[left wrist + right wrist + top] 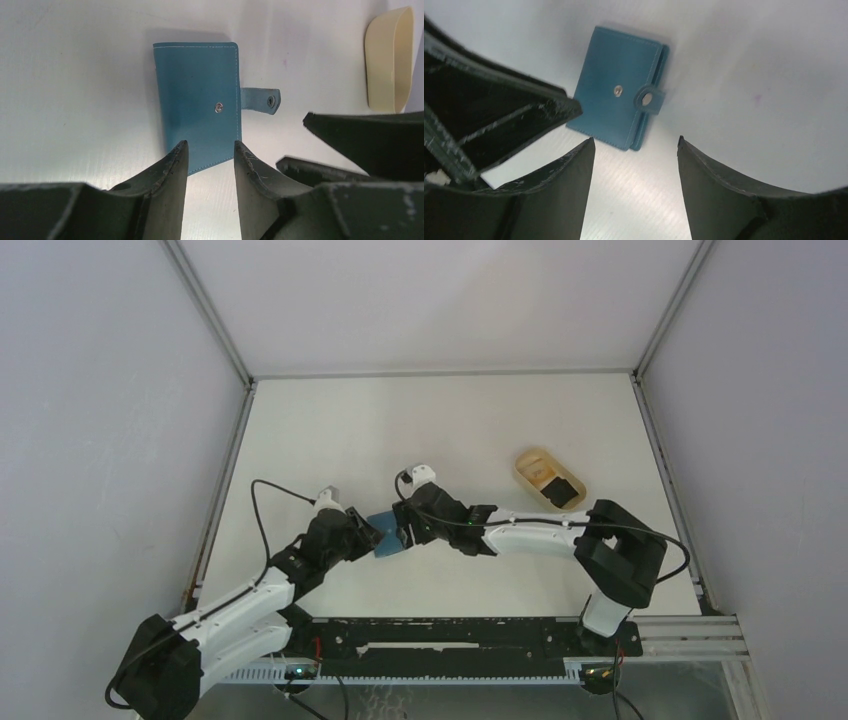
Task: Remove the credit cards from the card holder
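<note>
Black and scuffed, the jaws of the left gripper [210,152] stand parted and grip nothing. The near short edge of the card holder [199,102] lies on the tabletop [75,100] right between their tips. The right gripper [634,142] hangs just above the holder with its jaws wider apart, also empty.

The teal holder lies flat and folded shut, but its snap tab [260,100] is undone and its stud [218,106] is bare. I judge both arms are poised to open it like a book, one pinning a cover while the other lifts. No credit cards show at the holder; presumably they are inside.

The two grippers crowd each other over the holder, leaving little room between them, while open tabletop lies beyond the holder's far edge. A cream dish [385,65] sits well apart from the holder on the right arm's side, with something dark in it.
</note>
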